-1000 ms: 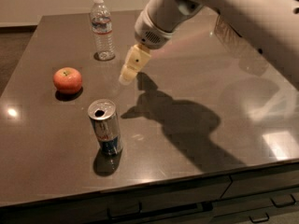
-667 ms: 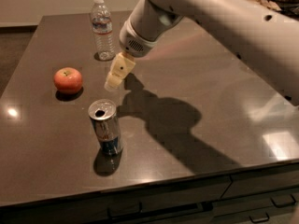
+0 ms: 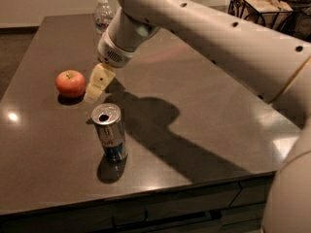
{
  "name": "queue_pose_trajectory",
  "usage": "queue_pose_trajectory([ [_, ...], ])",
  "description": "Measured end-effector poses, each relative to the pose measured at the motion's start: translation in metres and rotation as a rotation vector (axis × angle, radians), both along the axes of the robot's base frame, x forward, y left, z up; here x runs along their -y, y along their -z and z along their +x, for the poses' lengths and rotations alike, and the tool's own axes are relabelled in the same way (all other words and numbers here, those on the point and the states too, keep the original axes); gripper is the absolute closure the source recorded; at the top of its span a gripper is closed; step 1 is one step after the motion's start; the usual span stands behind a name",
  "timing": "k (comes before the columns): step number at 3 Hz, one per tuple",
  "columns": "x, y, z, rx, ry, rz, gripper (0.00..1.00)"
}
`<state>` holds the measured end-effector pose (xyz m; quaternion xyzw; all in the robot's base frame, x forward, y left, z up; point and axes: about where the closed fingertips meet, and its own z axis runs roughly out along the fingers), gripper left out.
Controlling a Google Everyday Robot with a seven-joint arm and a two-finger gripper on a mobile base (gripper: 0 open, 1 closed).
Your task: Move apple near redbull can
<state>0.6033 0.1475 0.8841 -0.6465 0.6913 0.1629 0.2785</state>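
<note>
- Overall light is dim and warm; the dark tabletop (image 3: 214, 106) is glossy and mirrors it.
- Light comes from above and from the far side: the redbull can (image 3: 110, 132) throws its shadow toward the camera.
- The arm (image 3: 204, 33) casts a broad, soft-edged shadow right of the can.
- The end effector (image 3: 97, 84), just beside the apple (image 3: 71, 83), is pale and evenly lit.
- A small glare spot sits at the tabletop's left edge.

Tight gap: tool (image 3: 95, 89) hangs low, just right of apple (image 3: 71, 83).
On the tool's near side stands redbull can (image 3: 110, 132), leaving a narrow lane between it and apple. The water bottle (image 3: 103, 16) is far back, well apart. The arm (image 3: 194, 28) spans the far right, with open surface (image 3: 204, 106) beneath.
</note>
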Motion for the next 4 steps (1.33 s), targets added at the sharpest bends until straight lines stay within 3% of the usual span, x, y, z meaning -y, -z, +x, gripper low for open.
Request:
queue_pose_trajectory([
  [2,-0.048,0.012,-0.002,-0.014,-0.087,0.002,0.00],
  [4,-0.078,0.018,-0.005,-0.021,-0.162,-0.012,0.00],
])
